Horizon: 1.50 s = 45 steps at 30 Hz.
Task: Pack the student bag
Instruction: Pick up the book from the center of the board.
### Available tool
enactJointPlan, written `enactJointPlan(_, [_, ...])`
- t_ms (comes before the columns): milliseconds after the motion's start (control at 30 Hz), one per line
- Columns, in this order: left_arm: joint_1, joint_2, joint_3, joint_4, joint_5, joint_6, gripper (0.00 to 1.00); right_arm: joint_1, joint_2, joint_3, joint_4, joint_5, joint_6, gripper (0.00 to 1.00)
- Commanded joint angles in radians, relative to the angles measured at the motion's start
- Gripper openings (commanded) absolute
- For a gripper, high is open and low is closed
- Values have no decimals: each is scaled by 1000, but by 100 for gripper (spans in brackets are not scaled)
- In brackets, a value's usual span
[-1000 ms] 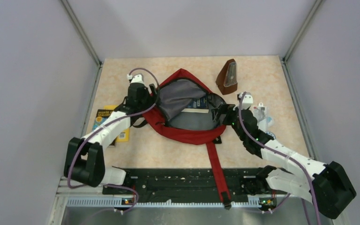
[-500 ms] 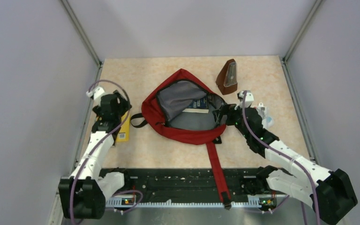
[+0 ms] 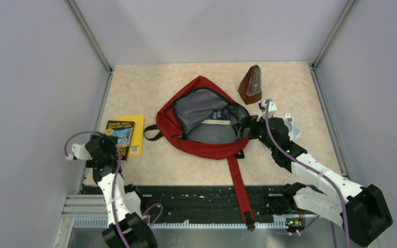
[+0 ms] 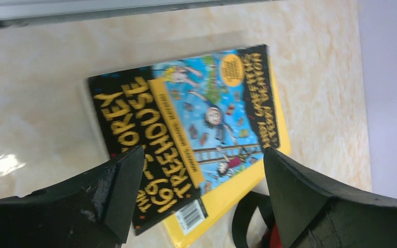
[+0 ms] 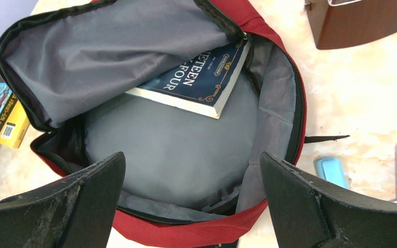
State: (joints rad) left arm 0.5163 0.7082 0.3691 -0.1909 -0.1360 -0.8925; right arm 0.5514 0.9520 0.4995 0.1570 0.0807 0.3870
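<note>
- Lying flat in the middle of the tabletop (image 3: 150,88), a little toward its far edge, the student bag (image 3: 199,149) has its zip (image 5: 296,108) undone and its grey-lined mouth gaping upward. Its long red strap (image 3: 238,181) trails over the near edge.
- A dark blue book (image 5: 196,77) is already inside, half tucked under the top flap of lining.
- The left gripper (image 4: 200,160) hangs near the left edge of the tabletop, fingers spread wide with nothing between them, right above a picture book (image 4: 186,119) lying flat. A yellow cover shows beneath it, so there may be two books stacked, though I cannot be sure.
- The right gripper (image 5: 191,160) sits at the bag's right rim, fingers wide and holding nothing, looking straight into the mouth.
- A brown wooden box (image 3: 250,85) stands near the far edge, just beyond the bag and apart from it.
- Judged as cloth, the bag is light, soft and limp. The lining sags, the flap droops over the opening, and a push would likely make it slide or bunch on the smooth top.
- The best hold, I think, is the firmer red rim along the zip, pinched and lifted to keep the mouth open while the other arm slides a book in. The black loop (image 3: 152,133) on the bag's left side is a second option.
</note>
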Motion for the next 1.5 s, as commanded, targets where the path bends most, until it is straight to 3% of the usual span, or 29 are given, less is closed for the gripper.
enactJointPlan(0, [141,-65,-88,47,126,-94,90,-15,26,58,33,-44,-3,99])
enactJointPlan(300, [223,-95,-154,69,95,-85,89,-17,88,89,15,-75,4,99])
enactJointPlan(433, [258,-35,-167,126,130,-94,89,-18,102,88,16,-76,15,99])
enactJointPlan(733, [400,104,-199,312,352,-108,89,-22,112,95,2,-101,13,99])
enactJointPlan(1133, [429,307,-203,470,395,-95,85,-25,141,108,15,-98,17,99])
enactJointPlan(1233, [429,354,-199,510,434,-106,64,-27,141,107,22,-94,17,99])
enactJointPlan(1467, [429,316,-223,538,427,-100,31,-28,138,113,21,-86,15,99])
